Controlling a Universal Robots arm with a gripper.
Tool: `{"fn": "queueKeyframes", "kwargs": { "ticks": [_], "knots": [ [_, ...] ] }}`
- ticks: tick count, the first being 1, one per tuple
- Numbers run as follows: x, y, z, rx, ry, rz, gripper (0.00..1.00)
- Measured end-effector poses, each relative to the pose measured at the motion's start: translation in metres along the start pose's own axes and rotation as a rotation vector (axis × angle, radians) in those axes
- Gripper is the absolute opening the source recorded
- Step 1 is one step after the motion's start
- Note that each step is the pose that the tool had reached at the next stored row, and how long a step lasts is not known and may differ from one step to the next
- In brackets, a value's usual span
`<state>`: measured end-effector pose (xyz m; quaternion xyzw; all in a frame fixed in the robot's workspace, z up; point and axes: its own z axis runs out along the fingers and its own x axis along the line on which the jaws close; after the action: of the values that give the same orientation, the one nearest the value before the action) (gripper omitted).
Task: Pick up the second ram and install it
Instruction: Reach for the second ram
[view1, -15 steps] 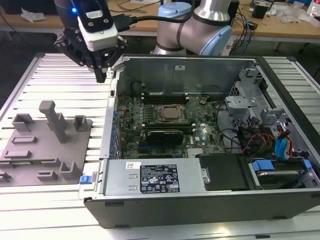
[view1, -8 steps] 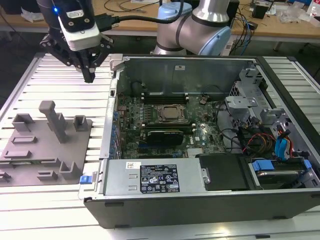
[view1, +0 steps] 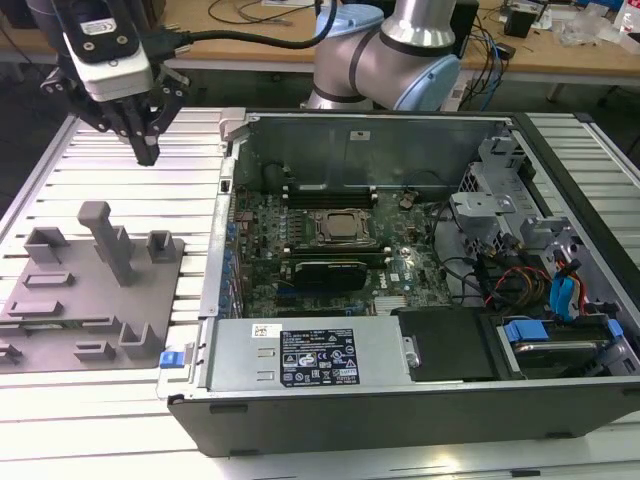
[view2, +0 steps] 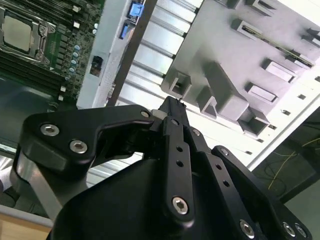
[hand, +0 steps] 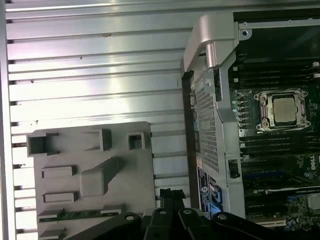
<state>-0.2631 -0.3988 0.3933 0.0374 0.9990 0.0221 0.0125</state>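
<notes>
The second ram, a thin dark green stick, lies flat in a slot of the grey holder block on the ribbed metal table. My gripper hangs in the air over the table beyond the holder's far side, at the exterior view's left of the open computer case. Its black fingers meet at the tip, shut and holding nothing. Both wrist views show the gripper tip clear of the ram. Inside the case lie the silver CPU socket and the black memory slots.
The grey holder block carries upright posts, one tall. The case's raised metal corner stands close to my gripper. In the case are a power supply, drive bays and loose cables. The arm's base stands behind the case.
</notes>
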Motion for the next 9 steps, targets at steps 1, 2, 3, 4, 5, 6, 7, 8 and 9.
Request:
{"fn": "queueKeyframes", "kwargs": {
  "ticks": [1, 2, 3, 4, 5, 6, 7, 8, 9],
  "knots": [
    [0.003, -0.0002, -0.0001, 0.0, 0.0, 0.0, 0.11],
    [0.007, -0.0005, -0.0002, 0.0, -0.0001, 0.0, 0.11],
    [0.013, -0.001, -0.0004, 0.0001, 0.0, 0.0, 0.11],
    [0.0156, -0.0012, -0.0004, 0.0, 0.0, 0.0, 0.11],
    [0.0183, -0.0014, -0.0005, 0.0, 0.0, 0.0, 0.11],
    [0.023, -0.0017, -0.0006, 0.0, 0.0, 0.0, 0.11],
    [0.0266, -0.002, -0.0007, 0.0, -0.0001, 0.0, 0.11],
    [0.0288, -0.0022, -0.0008, 0.0, 0.0, 0.0, 0.11],
    [0.0313, -0.0024, -0.0008, 0.0, 0.0, 0.0, 0.11]
  ]
}}
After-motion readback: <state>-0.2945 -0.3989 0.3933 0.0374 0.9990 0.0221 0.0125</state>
